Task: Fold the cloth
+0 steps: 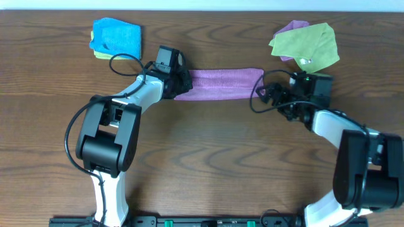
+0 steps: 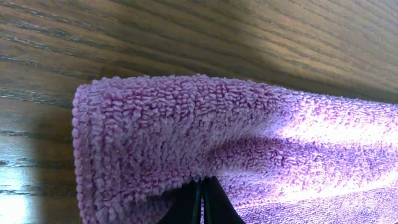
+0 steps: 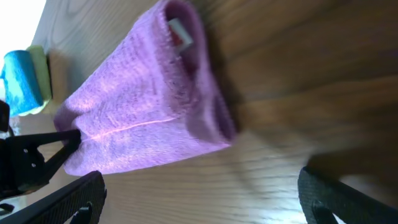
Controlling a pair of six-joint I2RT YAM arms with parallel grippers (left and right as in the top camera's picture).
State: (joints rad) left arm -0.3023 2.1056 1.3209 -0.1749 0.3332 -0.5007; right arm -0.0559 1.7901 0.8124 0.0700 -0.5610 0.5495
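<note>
While the left gripper (image 1: 182, 87) is clenched on the left end of the purple cloth (image 1: 224, 84), its two black fingertips (image 2: 200, 202) press together into the terry pile, as the left wrist view shows. The right gripper (image 3: 202, 200) is released: its fingers (image 3: 65, 198) stand wide apart just beside the right end of the purple cloth and hold nothing. The purple cloth lies as a long folded strip on the wooden table (image 1: 208, 157), between the two grippers. At its right end the fold is a little open, and a small white label (image 3: 179, 31) shows there. Beyond the left end of the strip lies a blue cloth (image 1: 117, 36). Beyond its right end lies a green cloth (image 1: 306, 45), which partly covers another purple piece (image 1: 291, 26).
</note>
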